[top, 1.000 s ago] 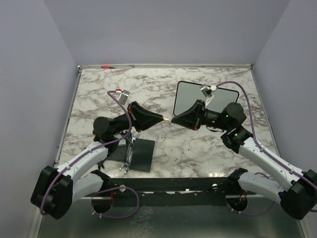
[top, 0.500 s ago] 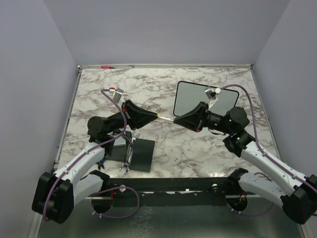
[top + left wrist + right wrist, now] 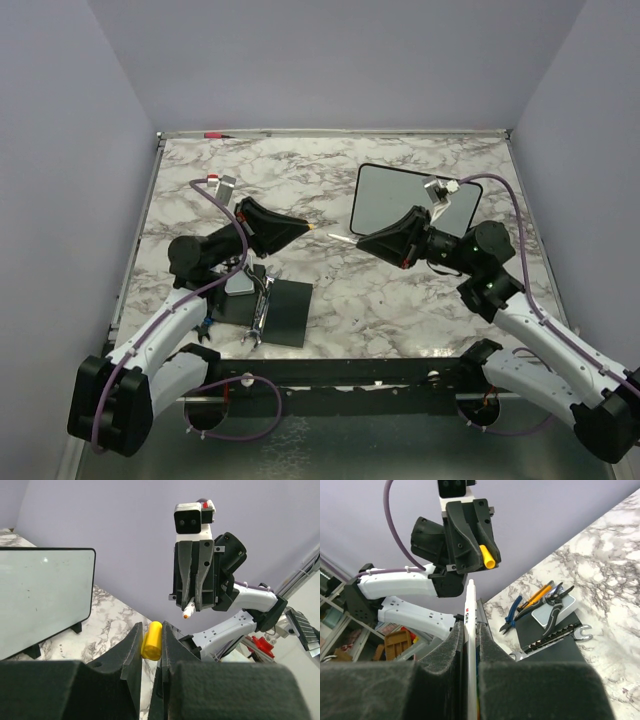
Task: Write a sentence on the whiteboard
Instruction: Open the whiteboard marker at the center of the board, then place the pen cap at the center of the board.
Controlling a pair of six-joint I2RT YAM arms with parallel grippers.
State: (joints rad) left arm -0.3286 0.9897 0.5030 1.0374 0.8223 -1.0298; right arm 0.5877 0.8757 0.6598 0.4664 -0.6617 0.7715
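Observation:
The whiteboard [image 3: 415, 205] stands propped at the back right of the table; it also shows in the left wrist view [image 3: 42, 597], and I see no lettering on it. My left gripper [image 3: 305, 228] is shut on a yellow marker cap [image 3: 151, 640], held above the table's middle. My right gripper [image 3: 358, 241] is shut on a white marker [image 3: 469, 630], its orange tip [image 3: 186, 615] bare and pointing at the left gripper. A small gap separates cap and marker tip.
A flat black square pad [image 3: 280, 312] lies at the front left with a wrench set [image 3: 258, 318], pliers and a small grey box [image 3: 555, 609] on or beside it. A red-tipped object [image 3: 213, 133] lies at the back edge.
The two grippers have drawn apart: the left one moved left with the yellow cap, the right one moved right with the marker. The cap has come off the marker tip.

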